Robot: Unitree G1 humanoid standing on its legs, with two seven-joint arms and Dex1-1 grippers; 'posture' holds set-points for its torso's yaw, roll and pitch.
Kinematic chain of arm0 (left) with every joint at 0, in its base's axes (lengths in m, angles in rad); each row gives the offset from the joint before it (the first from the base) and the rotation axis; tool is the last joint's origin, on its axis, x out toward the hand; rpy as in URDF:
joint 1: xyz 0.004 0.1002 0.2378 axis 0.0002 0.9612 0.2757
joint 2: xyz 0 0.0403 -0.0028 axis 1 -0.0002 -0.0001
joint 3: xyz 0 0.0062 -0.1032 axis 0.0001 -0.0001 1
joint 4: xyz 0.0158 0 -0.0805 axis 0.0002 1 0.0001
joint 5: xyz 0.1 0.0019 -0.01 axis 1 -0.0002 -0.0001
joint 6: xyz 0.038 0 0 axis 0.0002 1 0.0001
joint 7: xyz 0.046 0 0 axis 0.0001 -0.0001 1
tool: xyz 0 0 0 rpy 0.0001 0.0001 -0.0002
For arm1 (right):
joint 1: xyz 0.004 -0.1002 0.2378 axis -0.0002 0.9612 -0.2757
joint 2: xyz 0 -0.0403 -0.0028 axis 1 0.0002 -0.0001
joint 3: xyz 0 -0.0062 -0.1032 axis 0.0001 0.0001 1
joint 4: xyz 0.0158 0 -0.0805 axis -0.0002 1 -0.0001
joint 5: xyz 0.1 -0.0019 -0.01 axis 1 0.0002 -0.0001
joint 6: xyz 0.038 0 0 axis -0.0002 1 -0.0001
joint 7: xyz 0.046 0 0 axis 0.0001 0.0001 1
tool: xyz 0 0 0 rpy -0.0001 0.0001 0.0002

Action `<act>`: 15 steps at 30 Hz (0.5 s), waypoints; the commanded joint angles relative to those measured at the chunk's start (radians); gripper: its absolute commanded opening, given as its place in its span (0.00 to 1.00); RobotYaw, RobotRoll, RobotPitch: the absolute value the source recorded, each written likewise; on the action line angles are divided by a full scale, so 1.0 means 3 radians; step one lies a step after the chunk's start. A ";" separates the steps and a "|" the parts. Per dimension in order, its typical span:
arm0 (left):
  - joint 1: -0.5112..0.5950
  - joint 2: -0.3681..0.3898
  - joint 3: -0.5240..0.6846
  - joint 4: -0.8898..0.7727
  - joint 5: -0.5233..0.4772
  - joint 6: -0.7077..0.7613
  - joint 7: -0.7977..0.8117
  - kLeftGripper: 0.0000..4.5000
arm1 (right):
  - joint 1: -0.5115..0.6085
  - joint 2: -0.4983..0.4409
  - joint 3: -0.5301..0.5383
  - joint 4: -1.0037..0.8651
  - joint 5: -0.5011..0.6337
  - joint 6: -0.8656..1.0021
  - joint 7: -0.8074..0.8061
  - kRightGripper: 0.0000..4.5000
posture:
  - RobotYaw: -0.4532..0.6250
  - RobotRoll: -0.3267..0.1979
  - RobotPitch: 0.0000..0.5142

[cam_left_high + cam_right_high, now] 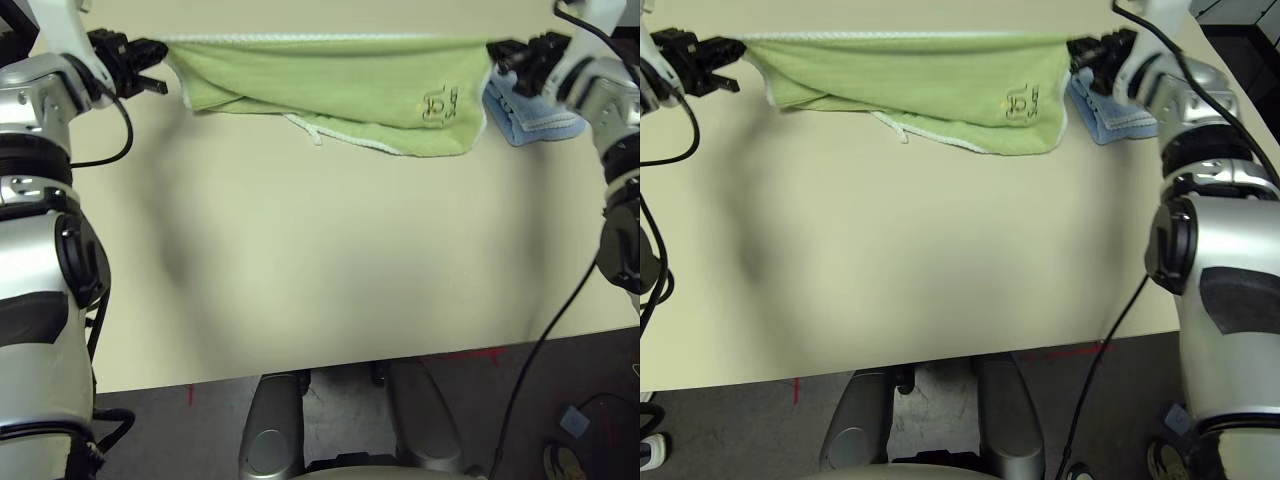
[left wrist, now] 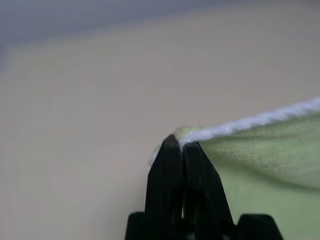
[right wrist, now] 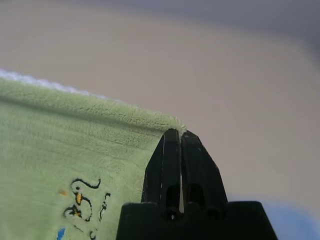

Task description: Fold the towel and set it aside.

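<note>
The light green towel [image 1: 340, 90] with white stitched edging hangs stretched between my two grippers above the far side of the table, its lower part drooping and folded back on itself. A dark embroidered logo [image 1: 440, 103] shows near its right end. My left gripper [image 1: 162, 62] is shut on the towel's left top corner; the wrist view shows its fingers [image 2: 172, 165] pinching the white edge. My right gripper [image 1: 497, 52] is shut on the right top corner, with its fingers [image 3: 172, 155] closed on the green cloth [image 3: 75, 145].
A light blue folded cloth [image 1: 530, 115] lies on the cream table [image 1: 320, 270] at the far right, just beside the towel's right end and under my right wrist. The table's front edge runs along the near side, with dark floor below.
</note>
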 commanded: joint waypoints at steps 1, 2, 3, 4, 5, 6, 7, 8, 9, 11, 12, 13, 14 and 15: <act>-0.0213 0.0133 0.0412 0.0098 -0.0241 -0.0511 0.0302 0.01 | -0.0127 -0.0117 -0.0414 0.0033 0.0316 -0.0466 -0.0044 0.00 | 0.44 0.62 0.72; -0.0207 0.0140 0.0437 0.0095 -0.0260 -0.0532 0.0209 0.01 | -0.0130 -0.0110 -0.0444 0.0035 0.0352 -0.0497 0.0098 0.00 | 0.44 0.62 0.72; -0.0146 0.0165 0.0418 0.0081 -0.0256 -0.0440 0.0069 0.01 | -0.0097 -0.0106 -0.0441 0.0035 0.0359 -0.0496 0.0249 0.00 | 0.43 0.62 0.73; -0.0057 0.0201 0.0356 0.0067 -0.0203 -0.0355 -0.0054 0.01 | -0.0048 -0.0107 -0.0405 0.0039 0.0331 -0.0473 0.0359 0.00 | 0.43 0.62 0.73; 0.0074 0.0256 0.0286 0.0032 -0.0153 -0.0259 -0.0212 0.01 | 0.0024 -0.0103 -0.0371 0.0041 0.0313 -0.0406 0.0522 0.00 | 0.43 0.62 0.74; 0.0192 0.0314 0.0220 -0.0008 -0.0114 -0.0119 -0.0368 0.01 | 0.0090 -0.0101 -0.0341 0.0039 0.0296 -0.0342 0.0664 0.00 | 0.42 0.62 0.73; 0.0336 0.0395 0.0130 -0.0063 -0.0032 -0.0022 -0.0462 0.01 | 0.0186 -0.0109 -0.0248 0.0035 0.0215 -0.0268 0.0828 0.00 | 0.42 0.62 0.73; 0.0459 0.0471 0.0066 -0.0128 0.0014 0.0073 -0.0570 0.01 | 0.0277 -0.0115 -0.0177 0.0021 0.0159 -0.0234 0.0988 0.00 | 0.42 0.62 0.74; 0.0601 0.0579 -0.0060 -0.0211 0.0111 0.0225 -0.0726 0.01 | 0.0380 -0.0123 -0.0101 0.0005 0.0106 -0.0169 0.1130 0.00 | 0.42 0.62 0.74; 0.0813 0.0735 -0.0196 -0.0357 0.0217 0.0434 -0.0885 0.01 | 0.0556 -0.0143 0.0023 -0.0040 0.0036 -0.0077 0.1391 0.00 | 0.41 0.62 0.73; 0.0873 0.0799 -0.0232 -0.0414 0.0240 0.0578 -0.0943 0.01 | 0.0644 -0.0157 0.0078 -0.0065 0.0004 -0.0043 0.1491 0.00 | 0.41 0.62 0.73; 0.0911 0.0833 -0.0242 -0.0469 0.0239 0.0682 -0.0969 0.01 | 0.0698 -0.0167 0.0112 -0.0085 -0.0012 -0.0025 0.1552 0.00 | 0.41 0.62 0.73; 0.0979 0.0878 -0.0294 -0.0561 0.0251 0.0801 -0.1120 0.01 | 0.0784 -0.0192 0.0176 -0.0104 -0.0058 -0.0030 0.1638 0.00 | 0.41 0.62 0.73; 0.1041 0.0919 -0.0365 -0.0660 0.0275 0.0935 -0.1276 0.01 | 0.0854 -0.0222 0.0239 -0.0114 -0.0104 -0.0013 0.1713 0.00 | 0.41 0.62 0.73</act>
